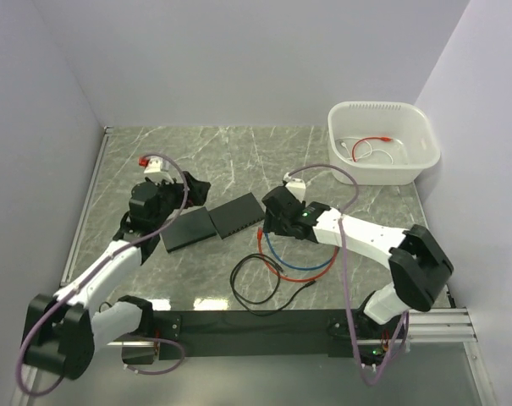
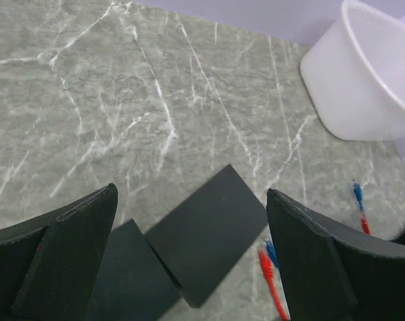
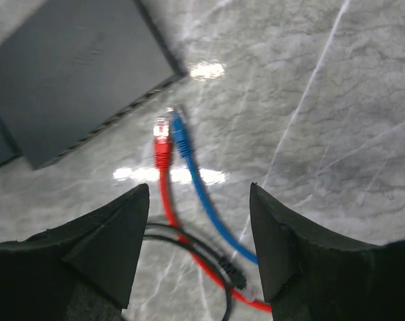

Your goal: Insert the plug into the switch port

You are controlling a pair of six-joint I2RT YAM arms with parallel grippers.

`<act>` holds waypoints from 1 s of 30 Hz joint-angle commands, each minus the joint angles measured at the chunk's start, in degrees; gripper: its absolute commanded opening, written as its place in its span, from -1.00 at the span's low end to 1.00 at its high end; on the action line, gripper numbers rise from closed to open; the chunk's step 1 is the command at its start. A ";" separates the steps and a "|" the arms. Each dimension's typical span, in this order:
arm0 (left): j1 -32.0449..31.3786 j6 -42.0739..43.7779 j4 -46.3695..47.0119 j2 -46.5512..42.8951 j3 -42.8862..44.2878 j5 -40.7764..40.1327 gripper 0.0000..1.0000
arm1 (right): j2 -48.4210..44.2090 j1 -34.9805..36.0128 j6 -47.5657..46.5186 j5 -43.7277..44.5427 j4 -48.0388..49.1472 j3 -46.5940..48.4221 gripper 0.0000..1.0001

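Observation:
Two black switch boxes lie side by side mid-table: the right switch (image 1: 235, 215) (image 2: 205, 231) (image 3: 68, 73) and the left switch (image 1: 188, 229) (image 2: 125, 281). A red cable plug (image 3: 162, 137) (image 2: 266, 261) and a blue cable plug (image 3: 180, 130) (image 2: 270, 249) lie just off the right switch's near corner. A black cable (image 1: 260, 283) with its plug (image 3: 232, 271) loops nearer the front. My right gripper (image 3: 199, 227) (image 1: 272, 222) is open and empty, hovering above the plugs. My left gripper (image 2: 192, 234) (image 1: 175, 199) is open and empty above the switches.
A white tub (image 1: 382, 142) (image 2: 369, 73) stands at the back right with a white and red cable inside. The red and blue cables curl in a loop (image 1: 302, 258) under the right arm. Walls close in the table on three sides.

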 commanded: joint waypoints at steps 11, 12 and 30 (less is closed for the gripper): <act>-3.36 -21.98 -2.72 -29.04 -13.69 -22.90 0.99 | 9.51 0.46 -5.46 3.08 5.63 3.30 0.13; -3.36 -22.23 -3.04 -29.49 -13.79 -22.98 0.99 | 10.39 0.46 -5.55 3.08 5.72 3.39 0.12; -3.45 -17.23 -6.82 -21.67 -10.63 -14.89 0.83 | 16.37 0.98 -7.31 0.80 8.98 5.23 0.01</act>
